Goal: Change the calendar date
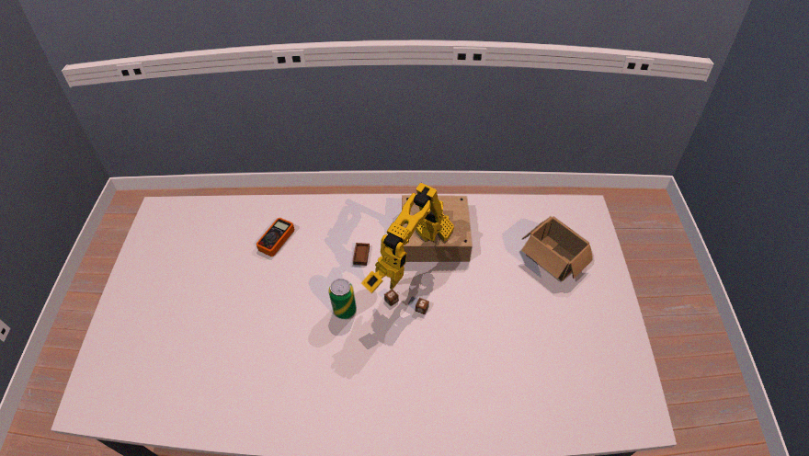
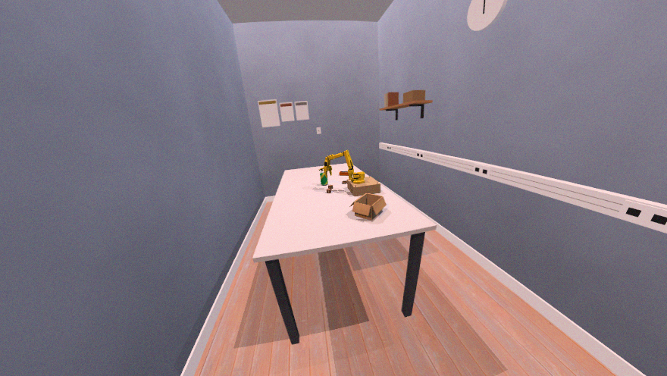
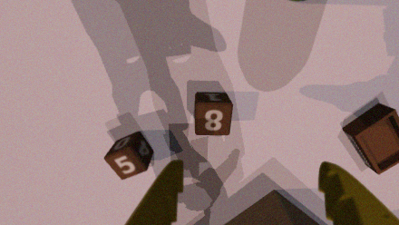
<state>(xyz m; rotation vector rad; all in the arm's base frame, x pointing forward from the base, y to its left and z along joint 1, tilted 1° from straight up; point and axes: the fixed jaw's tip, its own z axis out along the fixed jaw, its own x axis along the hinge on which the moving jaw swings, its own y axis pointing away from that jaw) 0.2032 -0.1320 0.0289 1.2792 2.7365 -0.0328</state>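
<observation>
Two dark cubes [image 1: 391, 297] [image 2: 330, 186] [image 3: 213, 114] lie on the white table [image 1: 226, 368] [image 2: 299, 224], both outside the small tray [image 1: 361, 254] [image 3: 380, 138]. Above them the yellow arm [image 1: 408, 218] [image 2: 336, 155] bends over and points down. Its gripper [image 1: 382, 283] [image 2: 326, 171] [image 3: 250, 167] has fingers apart, holding nothing. The tray stands nearer the wall-side edge than the cubes. A green can [image 1: 342, 300] [image 2: 324, 178] limits room beside the gripper; toward the front corners, the room is wider.
</observation>
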